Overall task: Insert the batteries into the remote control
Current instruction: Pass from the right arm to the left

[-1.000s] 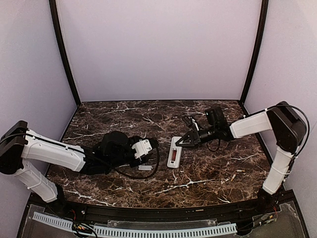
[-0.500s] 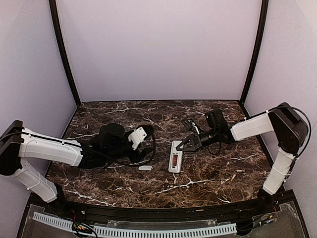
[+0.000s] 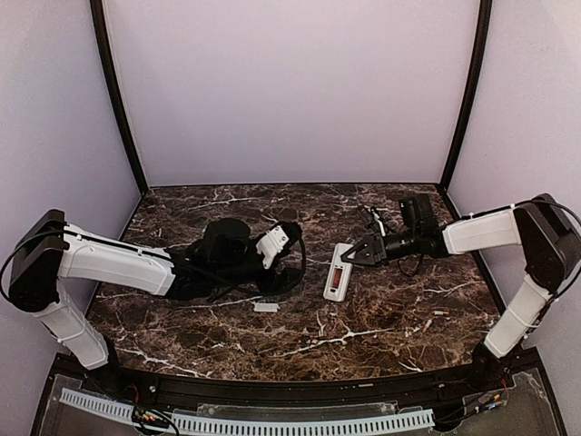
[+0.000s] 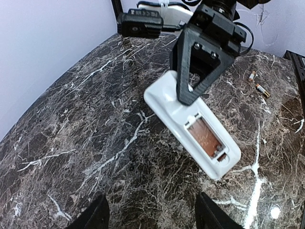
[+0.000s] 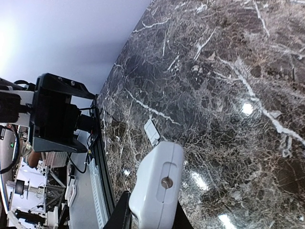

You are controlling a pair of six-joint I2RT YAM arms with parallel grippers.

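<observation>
remote control (image 3: 337, 272): held back-up in the air a little right of the table's middle. It has shifted toward the right edge and slightly toward the far edge over the last second.
compartment (image 4: 206, 139): uncovered and facing up. Its recess shows reddish-brown, and no cell sits in it.
right gripper (image 3: 356, 253): clenched on the remote control's far end, and it has drawn the remote along with it. The remote is lifted off the table.
batteries (image 4: 261, 90): two lie loose toward the right edge of the table, well apart from the remote control, with neither gripper near them.
left gripper (image 4: 150, 220): released and holding nothing. It has swung right after the remote and now looks down on it from just beside.
cover (image 3: 265, 307): a flat white piece nearer the front edge, left of the remote, in the same spot as before.
table (image 3: 182, 209): dark marble, carrying the batteries and the cover.
meaning: the move looks like repositioning, bringing the compartment closer to the loose cells. Loading of those two is not yet done.
</observation>
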